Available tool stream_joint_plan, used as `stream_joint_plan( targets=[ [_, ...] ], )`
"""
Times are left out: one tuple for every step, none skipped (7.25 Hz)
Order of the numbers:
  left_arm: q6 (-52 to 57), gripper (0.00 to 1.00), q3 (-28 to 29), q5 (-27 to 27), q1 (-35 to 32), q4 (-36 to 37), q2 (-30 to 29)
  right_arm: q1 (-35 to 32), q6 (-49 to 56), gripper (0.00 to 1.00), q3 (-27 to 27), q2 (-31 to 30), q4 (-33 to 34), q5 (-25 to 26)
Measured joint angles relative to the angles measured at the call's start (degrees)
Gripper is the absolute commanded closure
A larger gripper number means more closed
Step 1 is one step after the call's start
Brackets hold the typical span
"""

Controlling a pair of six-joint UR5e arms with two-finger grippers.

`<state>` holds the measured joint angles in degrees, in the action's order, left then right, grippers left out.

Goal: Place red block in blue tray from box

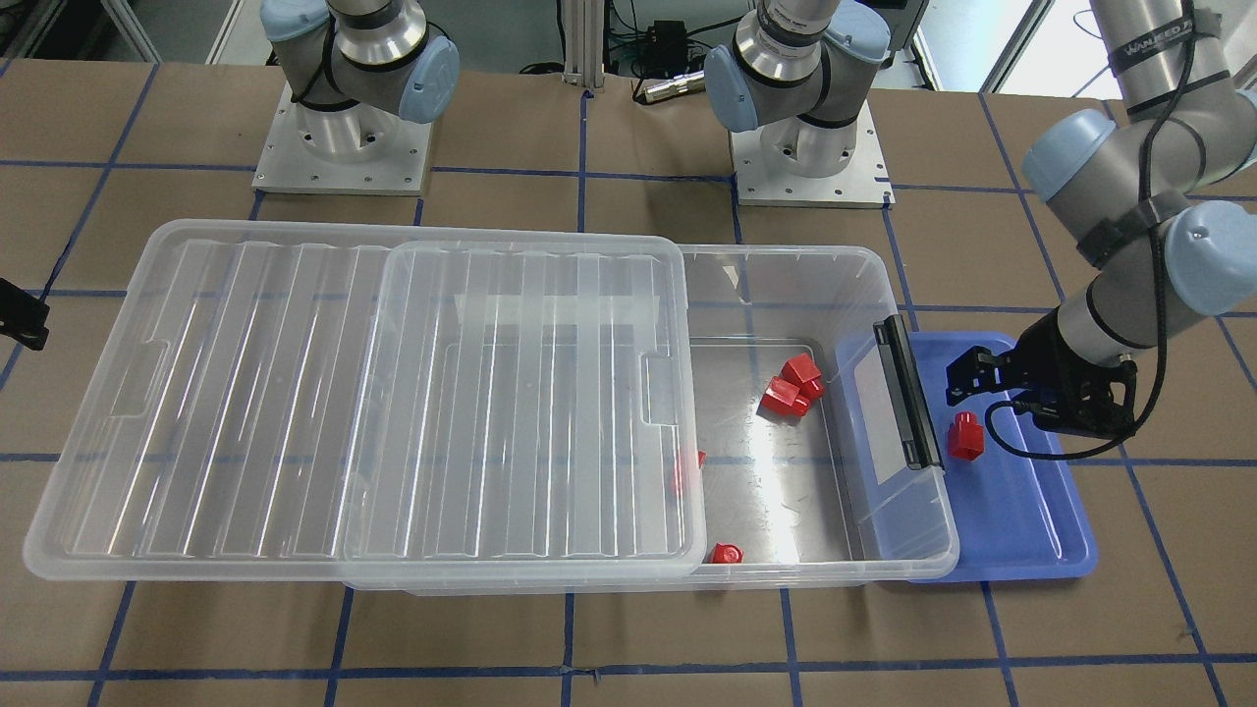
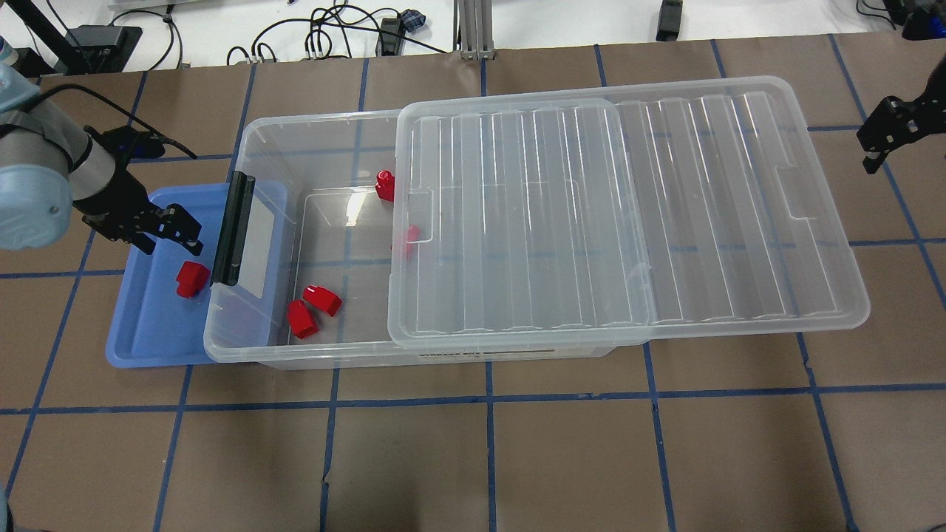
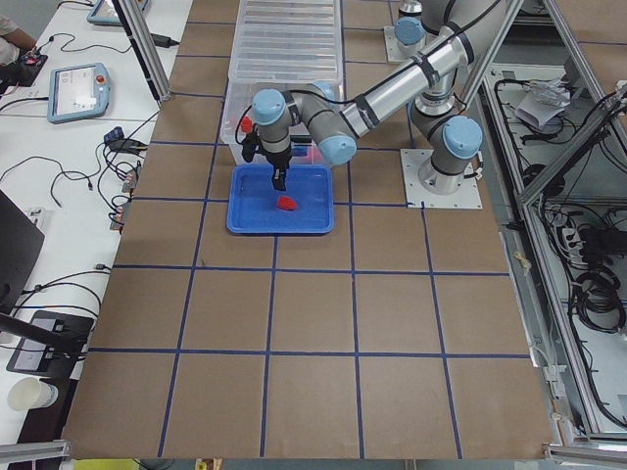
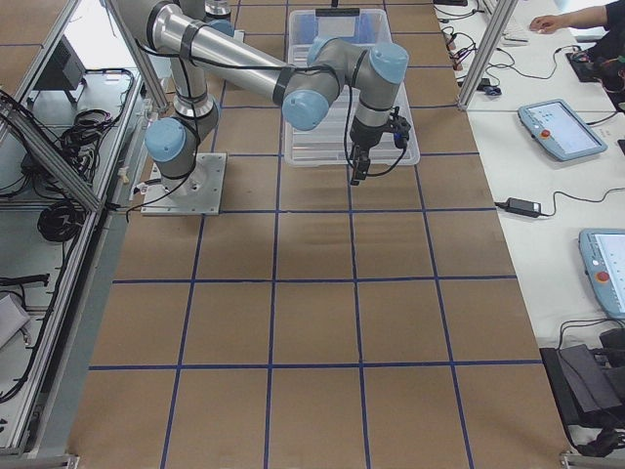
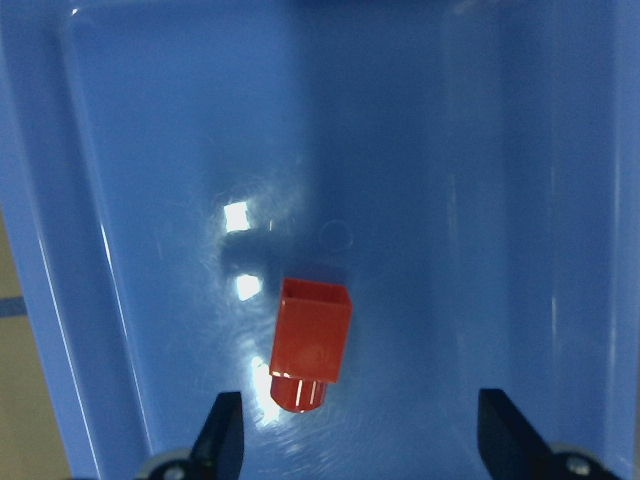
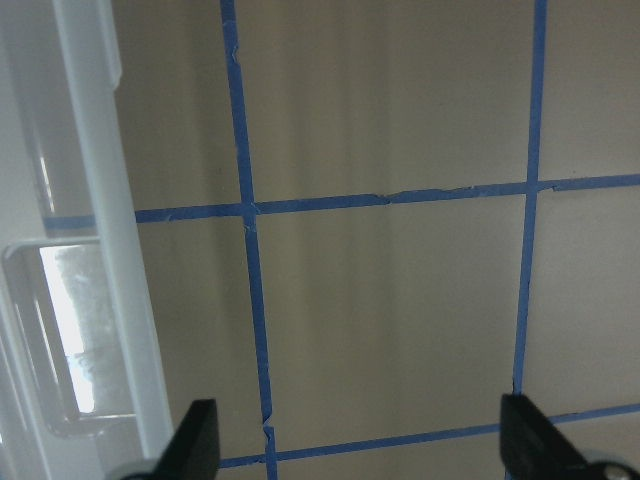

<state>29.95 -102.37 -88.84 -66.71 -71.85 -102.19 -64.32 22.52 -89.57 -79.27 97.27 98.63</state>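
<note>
A red block (image 5: 312, 343) lies on its side on the floor of the blue tray (image 2: 148, 332), free of any grip; it also shows in the overhead view (image 2: 192, 279) and the front view (image 1: 965, 435). My left gripper (image 5: 360, 440) is open and empty just above it, over the tray (image 1: 1021, 530). The clear box (image 2: 332, 358) stands beside the tray with its end over the tray's edge. Its lid (image 2: 628, 207) is slid aside, leaving that end open. Several red bricks (image 2: 323, 299) lie inside. My right gripper (image 6: 360, 445) is open and empty over bare table past the lid.
The box's black clip handle (image 2: 233, 229) stands between the tray and the box opening. Brown table with blue tape lines (image 6: 245, 300) surrounds everything. The lid's edge (image 6: 90, 250) is beside the right gripper. The two arm bases (image 1: 339, 147) are behind the box.
</note>
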Motion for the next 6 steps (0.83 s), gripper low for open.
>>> stream_joint_plan(
  targets=[
    [-1.42, 0.10, 3.69, -0.09, -1.81, -7.47, 2.51, 0.04, 0.33, 0.00, -1.59, -0.09, 2.51, 0.06],
    [-3.92, 0.01, 7.34, -0.10, -3.62, -14.21, 4.91, 0.06, 0.67, 0.00, -2.65, -0.14, 4.14, 0.08],
    [-8.27, 0.00, 11.05, -0.12, -7.11, -19.03, 6.94, 0.07, 0.75, 0.00, -3.17, -0.10, 4.84, -0.01],
    [-13.59, 0.00, 13.76, -0.10, -12.08, -21.11, 8.39, 0.06, 0.62, 0.00, -3.41, -0.03, 5.09, -0.22],
    [-17.98, 0.00, 14.93, 0.00, -16.61, -21.66, 9.76, 0.03, 0.55, 0.00, -3.77, 0.05, 5.26, -0.49],
    [-20.15, 0.00, 15.07, 0.05, -19.20, -21.16, 11.16, 0.00, 0.64, 0.00, -4.40, 0.22, 5.46, -0.63]
  ],
)
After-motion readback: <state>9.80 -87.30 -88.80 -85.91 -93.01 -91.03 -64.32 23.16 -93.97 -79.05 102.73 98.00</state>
